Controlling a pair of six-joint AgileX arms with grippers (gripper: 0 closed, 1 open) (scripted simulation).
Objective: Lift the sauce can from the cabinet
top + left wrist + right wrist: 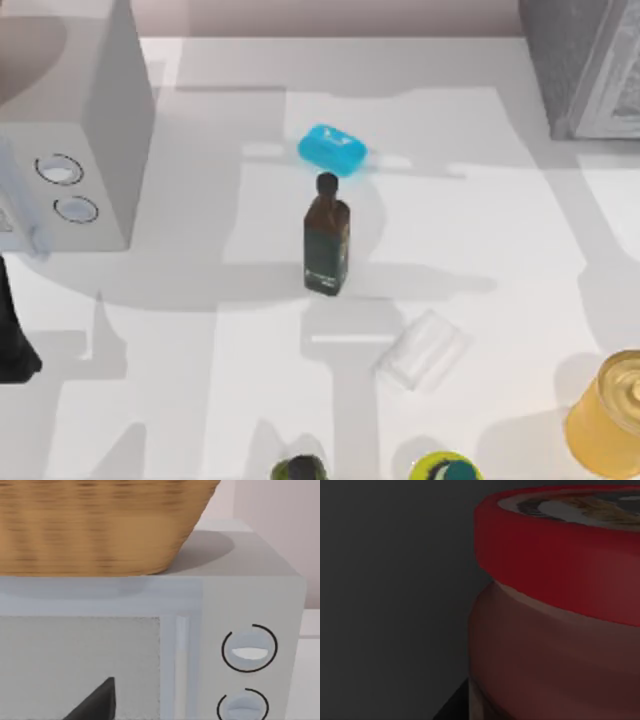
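The sauce can [560, 610] is very close in the right wrist view: a red-rimmed top over a red-brown body, in dim light against the cabinet's dark inner wall [395, 580]. A dark edge of my right gripper [452, 711] shows beside the can's base. From above, the dark grey speckled cabinet [565, 60] with its lighter panelled door [620, 85] stands at the far right corner of the table. My left arm [15, 340] is parked at the left edge, and a dark part of my left gripper [95, 705] faces the pale box.
A pale grey box with two dials [90, 120] stands far left with a wicker basket [100, 525] on top. A dark bottle [327, 245], a blue soap [332, 148] and a clear packet [422, 350] sit mid-table. A golden can [610, 410] is near right.
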